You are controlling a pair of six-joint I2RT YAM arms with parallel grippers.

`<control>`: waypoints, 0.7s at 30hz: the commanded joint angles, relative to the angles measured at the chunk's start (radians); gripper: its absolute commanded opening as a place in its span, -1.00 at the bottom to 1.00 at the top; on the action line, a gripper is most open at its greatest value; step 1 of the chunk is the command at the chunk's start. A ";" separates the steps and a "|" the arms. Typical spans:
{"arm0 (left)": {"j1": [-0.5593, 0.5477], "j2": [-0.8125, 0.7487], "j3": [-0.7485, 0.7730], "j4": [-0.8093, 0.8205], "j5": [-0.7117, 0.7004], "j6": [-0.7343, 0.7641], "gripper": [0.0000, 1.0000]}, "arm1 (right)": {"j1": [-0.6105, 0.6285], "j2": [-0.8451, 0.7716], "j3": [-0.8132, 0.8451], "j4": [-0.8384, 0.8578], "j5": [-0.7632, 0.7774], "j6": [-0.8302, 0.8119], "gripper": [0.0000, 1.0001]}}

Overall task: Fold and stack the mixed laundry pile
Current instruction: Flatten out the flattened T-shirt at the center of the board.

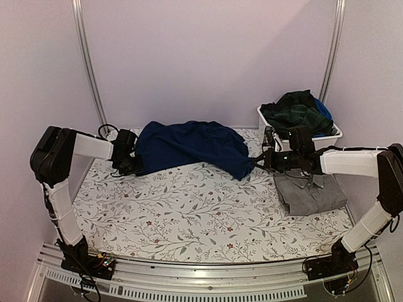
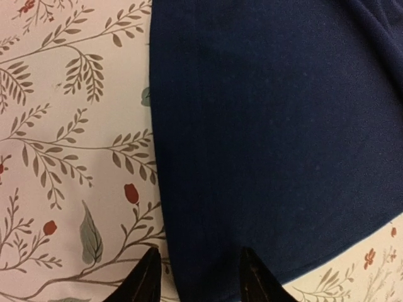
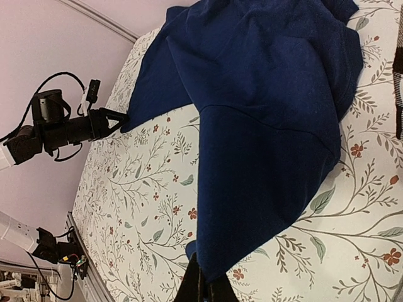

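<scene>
Navy blue soft cloth garment (image 1: 189, 146) lies spread lengthwise across the far half of the floral-patterned tablecloth (image 1: 189, 220), with one arm at each end. Judged reason: it is to be held from both ends so it can be flattened ahead of a fold.

Right gripper (image 3: 203, 286): fingers pressed together on the garment's pointed right-hand corner, and the cloth fans away from the tips.

Left gripper (image 2: 201, 277): fingers apart, nothing clamped. The garment's left end lies flat in the gap between them, its edge just inside one finger (straddling, not gripping, as far as the wrist view shows).

Grey folded collared garment (image 1: 310, 192) sits on the tablecloth just beneath the right arm, apart from the navy one. I judge it a finished piece that starts the stack.

Dark green plaid garment (image 1: 296, 108) lies heaped in the white plastic bin (image 1: 335, 133) at far right, not yet folded.
</scene>
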 commanded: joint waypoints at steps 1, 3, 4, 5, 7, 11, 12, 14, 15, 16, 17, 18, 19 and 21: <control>-0.028 0.075 0.027 -0.149 -0.091 0.005 -0.33 | 0.000 0.005 0.007 -0.006 0.006 -0.029 -1.00; -0.026 0.084 0.041 -0.170 -0.099 0.011 -0.58 | -0.001 0.011 -0.002 -0.001 0.005 -0.032 -1.00; -0.025 0.089 0.048 -0.187 -0.105 0.012 -0.69 | -0.001 0.011 -0.005 -0.002 0.003 -0.033 -1.00; -0.025 0.089 0.051 -0.202 -0.110 0.011 -0.83 | -0.001 0.011 -0.008 -0.005 0.004 -0.037 -1.00; -0.023 0.063 0.030 -0.207 -0.108 -0.001 -1.00 | 0.000 0.007 -0.014 -0.011 0.004 -0.042 -1.00; 0.006 -0.098 -0.068 -0.191 -0.131 -0.054 -1.00 | -0.001 -0.029 -0.034 -0.029 0.008 -0.056 -1.00; 0.017 -0.145 -0.094 -0.192 -0.142 -0.063 -1.00 | -0.001 -0.042 -0.044 -0.031 0.006 -0.055 -1.00; 0.043 -0.240 -0.129 -0.211 -0.160 -0.076 -1.00 | 0.000 -0.062 -0.069 -0.030 -0.002 -0.051 -1.00; 0.057 -0.280 -0.142 -0.224 -0.164 -0.079 -1.00 | -0.001 -0.076 -0.083 -0.029 -0.008 -0.048 -1.00; 0.068 -0.315 -0.151 -0.240 -0.168 -0.079 -1.00 | 0.000 -0.083 -0.097 -0.029 -0.013 -0.046 -1.00; 0.079 -0.344 -0.160 -0.258 -0.169 -0.079 -1.00 | 0.000 -0.092 -0.111 -0.030 -0.018 -0.043 -1.00; 0.087 -0.374 -0.167 -0.273 -0.171 -0.082 -1.00 | 0.001 -0.098 -0.127 -0.031 -0.028 -0.040 -1.00; 0.092 -0.402 -0.179 -0.289 -0.172 -0.086 -1.00 | 0.002 -0.105 -0.142 -0.031 -0.040 -0.036 -1.00; 0.099 -0.451 -0.206 -0.315 -0.170 -0.093 -1.00 | 0.013 -0.117 -0.178 -0.031 -0.059 -0.025 -1.00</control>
